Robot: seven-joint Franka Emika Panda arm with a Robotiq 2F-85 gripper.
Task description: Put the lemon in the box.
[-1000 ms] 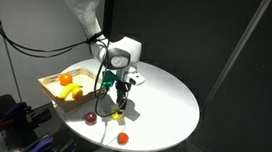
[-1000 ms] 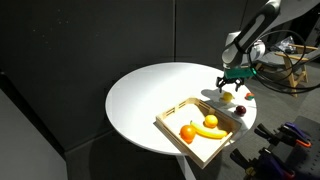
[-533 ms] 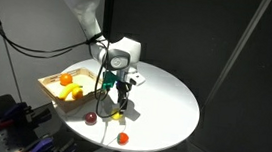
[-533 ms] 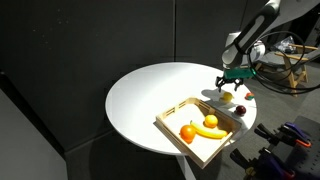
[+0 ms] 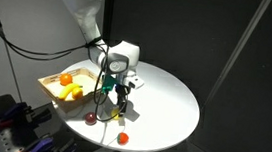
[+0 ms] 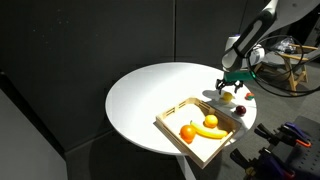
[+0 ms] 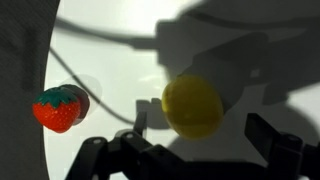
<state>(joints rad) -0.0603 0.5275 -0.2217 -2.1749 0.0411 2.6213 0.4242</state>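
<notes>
Gripper (image 7: pixel 201 130) open above the lemon (image 7: pixel 192 105), a finger either side, both clear of it. Lemon sits on worktop (image 6: pixel 150 95), outside box (image 6: pixel 176 110), near it. Strawberry (image 7: pixel 57 108) close by.

White round table (image 5: pixel 164 97) carrying box (image 5: pixel 47 79), lemon (image 5: pixel 118 115), dark red ball (image 5: pixel 91 118), orange-red ball (image 5: pixel 122 138).

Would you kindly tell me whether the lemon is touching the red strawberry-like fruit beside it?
Apart. The wrist view shows a clear strip of white table between the lemon and the red strawberry-like fruit.
</notes>
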